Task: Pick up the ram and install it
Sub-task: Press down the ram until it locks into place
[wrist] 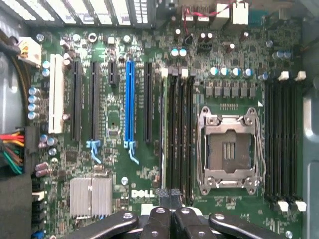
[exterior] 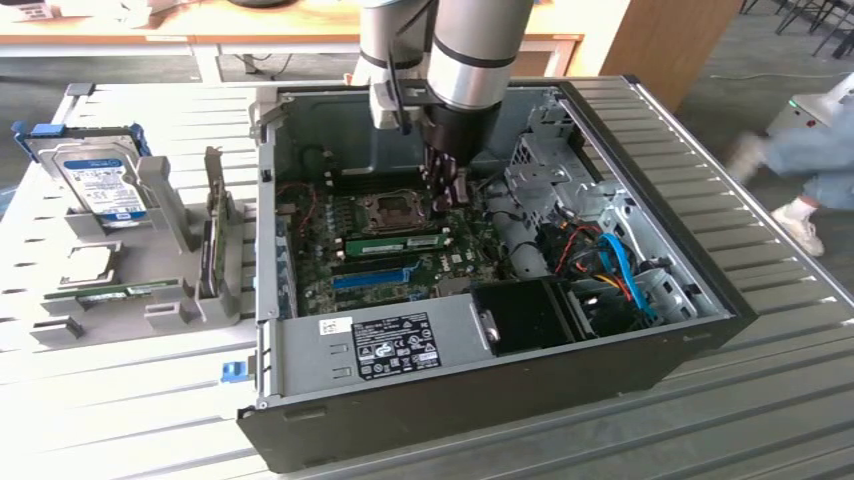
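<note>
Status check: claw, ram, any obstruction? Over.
Claw shut, nothing in it, over the memory slots. Ram standing in slot nearest the blue slot. Nothing in the way.

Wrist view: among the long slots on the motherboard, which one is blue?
The blue slot, between a short black slot and a long black slot. All others are black, except one white slot.

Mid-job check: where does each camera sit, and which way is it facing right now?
Exterior view: off the arm, raised beside the open computer case, looking down into it; the arm and claw reach inside.
Wrist view: on the wrist, facing straight down at the motherboard; the shut claw's tips show.
Shared: the CPU socket and blue slot.
</note>
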